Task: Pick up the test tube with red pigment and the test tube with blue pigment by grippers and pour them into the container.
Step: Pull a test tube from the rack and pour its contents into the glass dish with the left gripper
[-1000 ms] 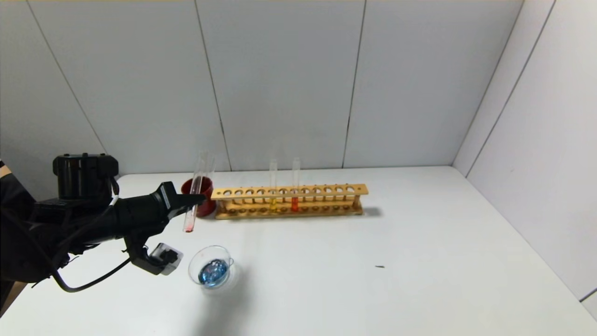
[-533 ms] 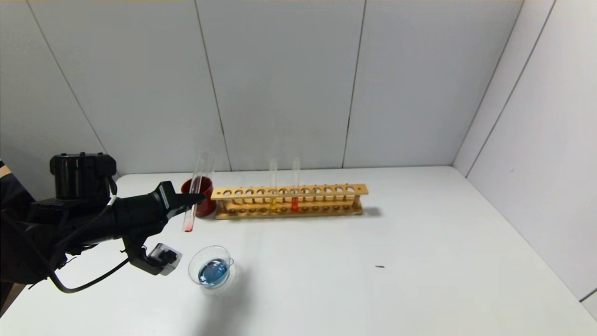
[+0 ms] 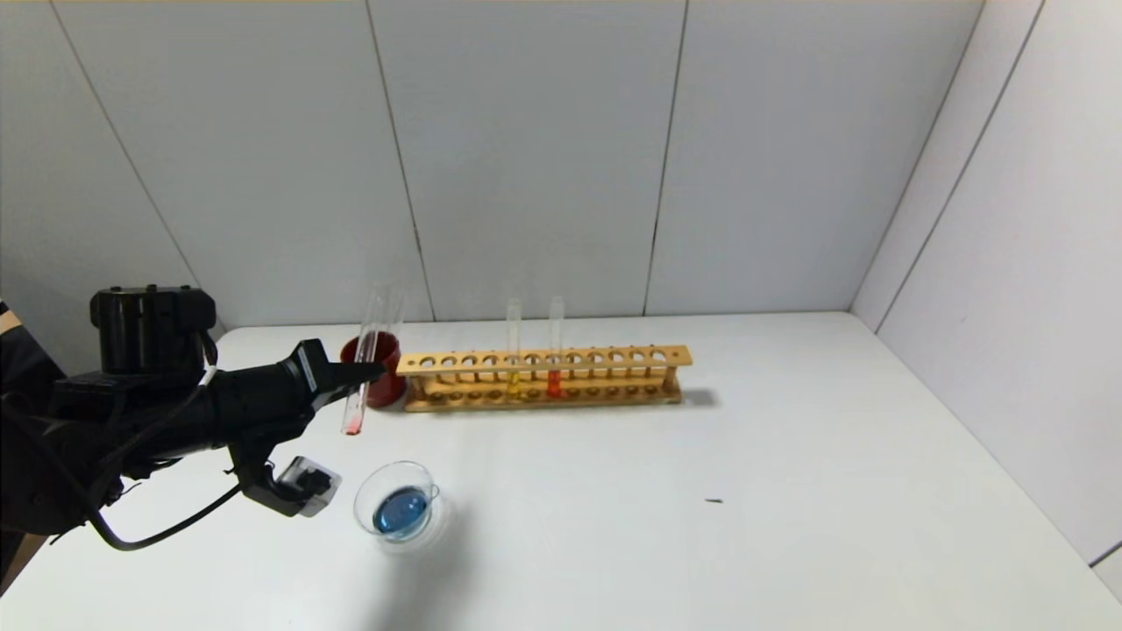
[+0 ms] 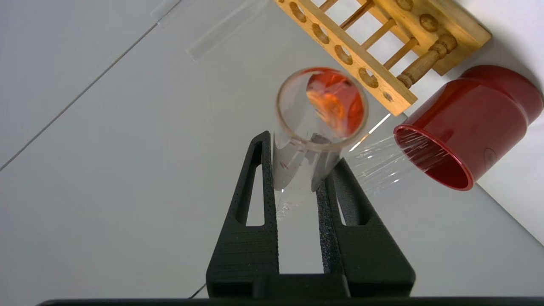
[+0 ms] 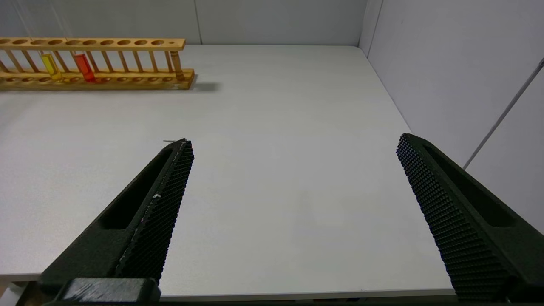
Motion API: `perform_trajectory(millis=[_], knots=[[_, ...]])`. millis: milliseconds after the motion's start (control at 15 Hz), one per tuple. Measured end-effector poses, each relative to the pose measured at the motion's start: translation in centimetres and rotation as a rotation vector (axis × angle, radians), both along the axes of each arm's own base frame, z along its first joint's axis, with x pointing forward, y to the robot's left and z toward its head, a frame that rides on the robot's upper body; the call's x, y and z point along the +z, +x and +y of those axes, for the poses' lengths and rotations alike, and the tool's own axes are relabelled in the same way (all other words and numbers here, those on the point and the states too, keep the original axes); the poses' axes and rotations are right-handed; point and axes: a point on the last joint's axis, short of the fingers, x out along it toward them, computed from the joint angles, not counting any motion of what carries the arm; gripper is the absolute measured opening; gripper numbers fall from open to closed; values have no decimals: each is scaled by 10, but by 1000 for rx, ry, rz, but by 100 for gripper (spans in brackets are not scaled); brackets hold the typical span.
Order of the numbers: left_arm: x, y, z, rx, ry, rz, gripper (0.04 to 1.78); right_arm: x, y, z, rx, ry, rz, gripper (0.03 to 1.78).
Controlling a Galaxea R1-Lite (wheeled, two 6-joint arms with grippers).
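My left gripper [image 3: 372,373] is shut on the test tube with red pigment [image 3: 361,386]. The tube hangs almost upright, mouth up, with a little red liquid in its bottom [image 3: 353,428]. It is above the table, just behind and left of the container [image 3: 396,506], a clear dish holding blue liquid. In the left wrist view the jaws [image 4: 298,155] clamp the tube [image 4: 304,163] below its rim. No tube with blue liquid shows. My right gripper [image 5: 294,140] is open and empty over the table's near right part.
A dark red cup [image 3: 377,386] with a clear empty tube stands just behind the held tube, at the left end of the wooden rack [image 3: 543,379]. The rack holds a yellow-liquid tube [image 3: 513,350] and a redder tube [image 3: 555,350]. A small dark speck [image 3: 714,501] lies to the right.
My left arm has drifted very slightly left with the tube. The blue liquid in the dish has settled. Nothing else has moved.
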Motion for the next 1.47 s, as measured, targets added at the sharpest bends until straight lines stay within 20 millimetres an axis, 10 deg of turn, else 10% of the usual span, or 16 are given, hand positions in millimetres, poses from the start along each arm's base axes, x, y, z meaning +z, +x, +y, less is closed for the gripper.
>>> perform_trajectory(millis=[1467], knots=[[19, -11, -4, 5, 55, -152, 31, 0, 0, 0, 0, 0, 0, 175]])
